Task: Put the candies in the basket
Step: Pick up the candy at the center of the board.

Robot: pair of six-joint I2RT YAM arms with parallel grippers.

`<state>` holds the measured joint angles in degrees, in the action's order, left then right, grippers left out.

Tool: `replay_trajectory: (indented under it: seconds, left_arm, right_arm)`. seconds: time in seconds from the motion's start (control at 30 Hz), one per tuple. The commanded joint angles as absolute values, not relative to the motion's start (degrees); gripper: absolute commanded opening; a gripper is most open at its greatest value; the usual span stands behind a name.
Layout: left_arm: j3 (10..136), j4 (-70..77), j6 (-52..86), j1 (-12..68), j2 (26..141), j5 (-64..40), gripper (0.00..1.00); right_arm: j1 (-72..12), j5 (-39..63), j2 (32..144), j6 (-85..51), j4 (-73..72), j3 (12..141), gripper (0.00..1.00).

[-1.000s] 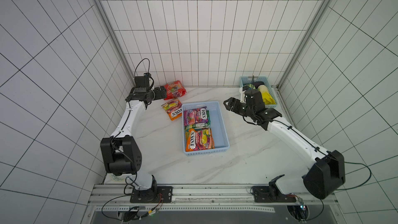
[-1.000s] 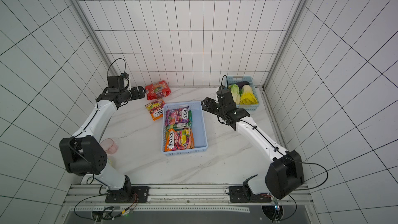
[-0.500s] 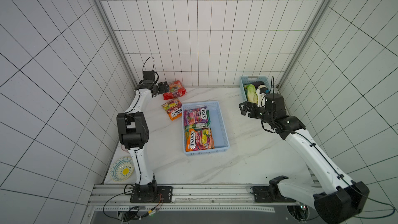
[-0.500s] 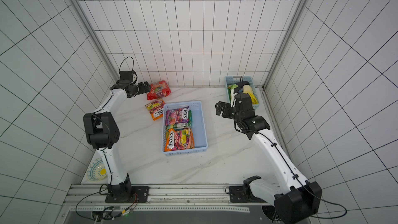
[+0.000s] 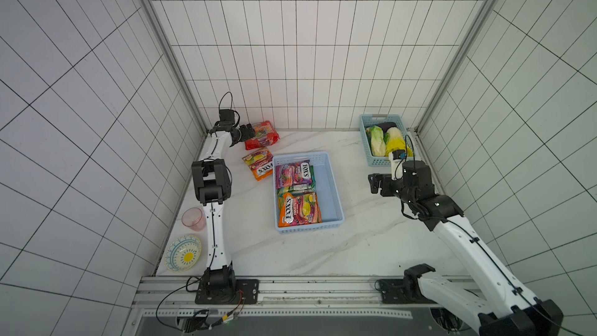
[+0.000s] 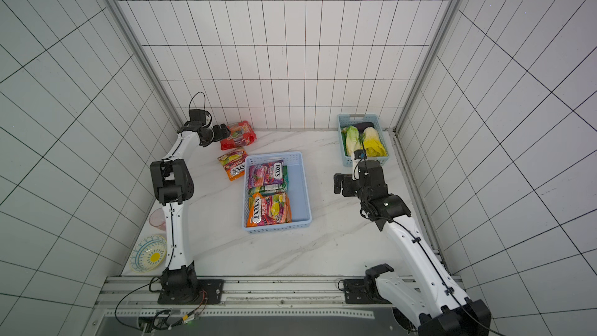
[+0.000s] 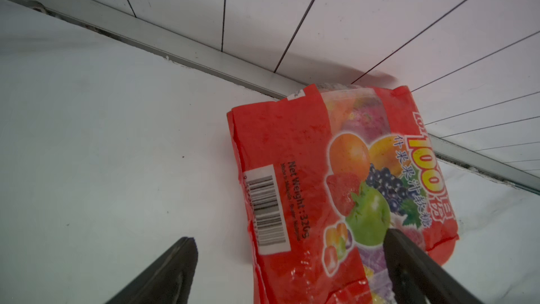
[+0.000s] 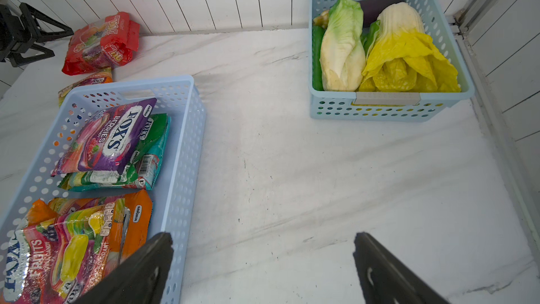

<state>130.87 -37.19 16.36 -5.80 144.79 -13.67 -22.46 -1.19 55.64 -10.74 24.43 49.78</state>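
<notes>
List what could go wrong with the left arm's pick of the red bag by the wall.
The left gripper stands open, one finger over the red candy bag, one over bare table; closing may pinch only an edge and slip.
The bag lies close to the back wall; a push could jam it there.
The orange candy bag lies close and may get nudged.

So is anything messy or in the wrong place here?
Two candy bags lie outside the basket: a red bag by the back wall, and an orange bag close beside the basket. They look odd because the other bags are inside. Nothing looks spilled or torn.
</notes>
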Motion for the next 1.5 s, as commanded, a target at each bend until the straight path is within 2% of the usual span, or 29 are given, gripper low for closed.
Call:
replay_trajectory:
  seconds: [0.0, 0.17, 0.37, 0.47, 0.63, 0.93, 1.23, 1.47]
  left_arm:
    - [133.95, -36.26, 19.02, -6.11, 148.27, -18.04, 0.95]
    - [136.56, -34.54, 22.84, -6.46, 151.42, -23.29, 0.9]
    - [136.58, -31.66, 26.57, -6.53, 152.65, -25.43, 0.68]
    - [136.11, -31.55, 26.85, -6.45, 152.56, -26.55, 0.48]
    - [134.49, -30.43, 27.02, -6.33, 150.32, -29.63, 0.0]
    - [128.7, -26.92, 30.39, -5.26, 138.25, -31.11, 0.0]
    - [113.63, -18.24, 33.04, -1.06, 121.54, -33.3, 0.0]
    - [107.64, -16.27, 32.79, 2.62, 110.95, -32.68, 0.0]
  right_arm:
    - [-21.88, -2.4, 55.81, -9.76, 22.85, 48.86, 0.99]
    - [-21.88, -3.6, 56.16, -9.5, 23.29, 49.05, 0.99]
    - [-21.89, -4.23, 56.9, -9.32, 24.18, 49.66, 0.99]
    - [-21.81, -4.43, 56.72, -9.32, 24.24, 49.7, 0.99]
    - [-21.79, -5.61, 56.02, -9.1, 24.74, 49.93, 0.99]
    - [-21.8, -5.68, 54.49, -8.99, 25.0, 50.32, 0.99]
    - [-21.8, -5.29, 53.48, -8.96, 26.2, 51.74, 0.99]
    - [-21.8, -4.72, 51.72, -9.49, 26.94, 51.1, 0.99]
